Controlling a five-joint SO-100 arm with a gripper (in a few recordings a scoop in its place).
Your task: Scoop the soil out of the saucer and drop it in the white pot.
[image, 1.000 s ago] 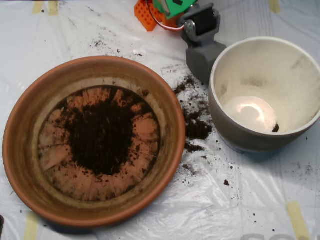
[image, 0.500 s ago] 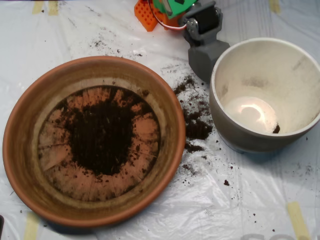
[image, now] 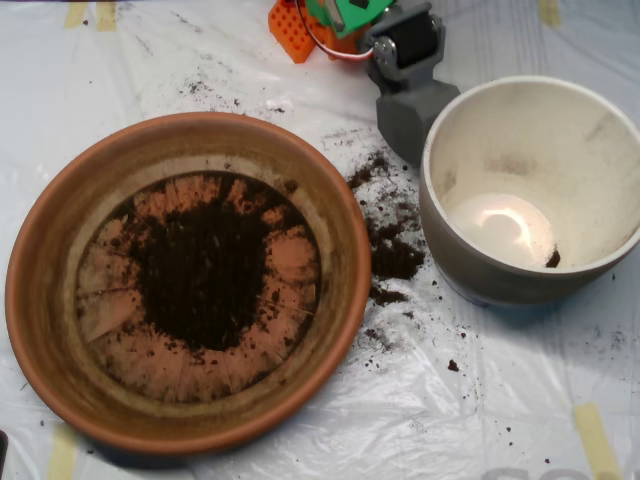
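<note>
Beside the round off-white ceramic pot (image: pixel 535 190), the grey clamshell scoop (image: pixel 413 112), jaw state unclear, should swing left and dig deep into the dark crumbly soil (image: pixel 205 275) piled mid-saucer in the wide terracotta saucer (image: pixel 45 250).

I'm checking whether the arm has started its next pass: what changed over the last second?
The scoop at the top, beside the white pot, shifted slightly to the right early on, then held still. Nothing was picked up or dropped. The soil in the saucer, the spilled soil between the two dishes and the crumb inside the pot are unchanged.
</note>
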